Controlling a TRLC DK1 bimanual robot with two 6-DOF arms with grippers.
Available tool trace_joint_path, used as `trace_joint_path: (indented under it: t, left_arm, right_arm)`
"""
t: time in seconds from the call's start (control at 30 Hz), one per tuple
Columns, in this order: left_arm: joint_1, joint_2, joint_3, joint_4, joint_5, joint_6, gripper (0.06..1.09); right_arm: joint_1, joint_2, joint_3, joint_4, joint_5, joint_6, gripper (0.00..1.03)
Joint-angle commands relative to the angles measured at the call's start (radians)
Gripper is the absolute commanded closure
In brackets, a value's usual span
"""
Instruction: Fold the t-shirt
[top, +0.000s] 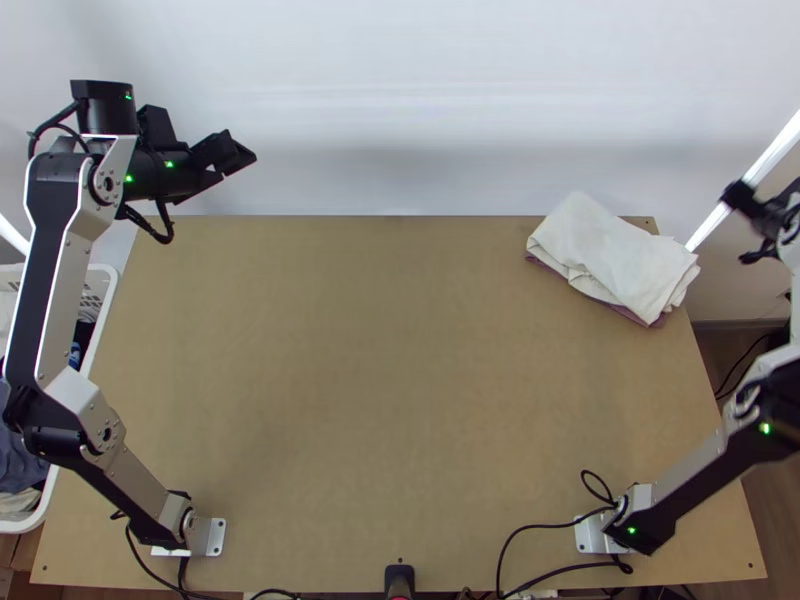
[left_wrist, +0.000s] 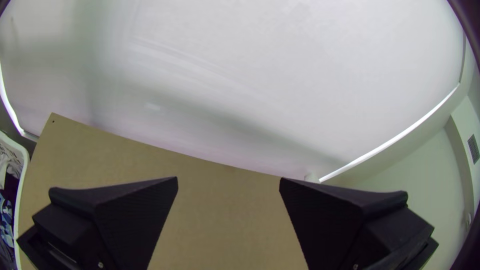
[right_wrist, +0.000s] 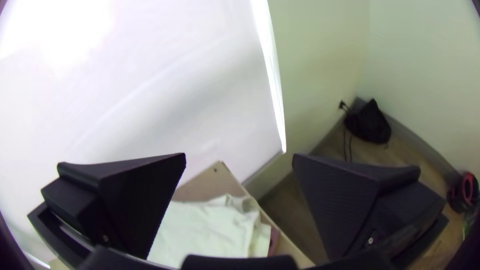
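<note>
Across the workspace, tabletop (top: 400, 380): folded laundry sits at the far right corner; a bump there could send it over the edge.
Left arm (top: 52, 270): raised over the left side.
Right arm (top: 690, 472): out past the right edge; a low inward swing might knock that pile.
Laundry basket (top: 22, 524): left, holding clothes; a careless grab could snag several.
White cloth (top: 612, 255): folded, whether it's the t-shirt I can't tell!
Mauve fabric (top: 657, 322): peeking from underneath; a deep pinch may drag both.
Left gripper (left_wrist: 228, 178): spread wide, nothing held.
Right gripper (right_wrist: 239, 155): parted too, holding nothing.
</note>
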Motion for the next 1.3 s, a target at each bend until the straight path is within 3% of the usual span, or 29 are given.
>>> trace_joint_path:
  t: [0.0,0.13,0.23,0.43,0.6,0.9,1.17,1.27]
  left_arm:
    - [0.004,-0.034,-0.009,-0.01,0.008,0.011,0.1]
    - [0.012,-0.038,-0.009,-0.01,0.008,0.011,0.1]
    - [0.021,-0.045,-0.006,-0.01,0.007,0.007,0.1]
    - [0.047,-0.085,0.016,-0.007,-0.016,0.005,0.1]
    - [0.075,-0.136,0.03,0.025,-0.091,0.01,0.1]
    - [0.153,-0.249,0.03,0.088,-0.205,0.014,0.1]
    - [0.191,-0.401,-0.07,0.202,-0.357,0.071,0.1]
    - [0.199,-0.512,-0.221,0.317,-0.41,0.096,0.1]
  right_arm:
    - [0.061,-0.094,-0.125,0.16,0.066,-0.055,0.03]
    - [0.138,-0.093,-0.349,0.566,0.168,-0.208,0.04]
    - [0.165,-0.027,-0.45,0.783,0.215,-0.3,0.04]
    - [0.145,0.197,-0.462,0.818,0.264,-0.357,0.04]
    - [0.122,0.303,-0.464,0.786,0.31,-0.371,0.04]
    - [0.151,-0.077,-0.373,0.657,0.313,-0.211,0.04]
    - [0.179,-0.403,-0.366,0.757,0.306,0.02,0.04]
    - [0.184,-0.508,-0.387,0.757,0.232,0.04,0.04]
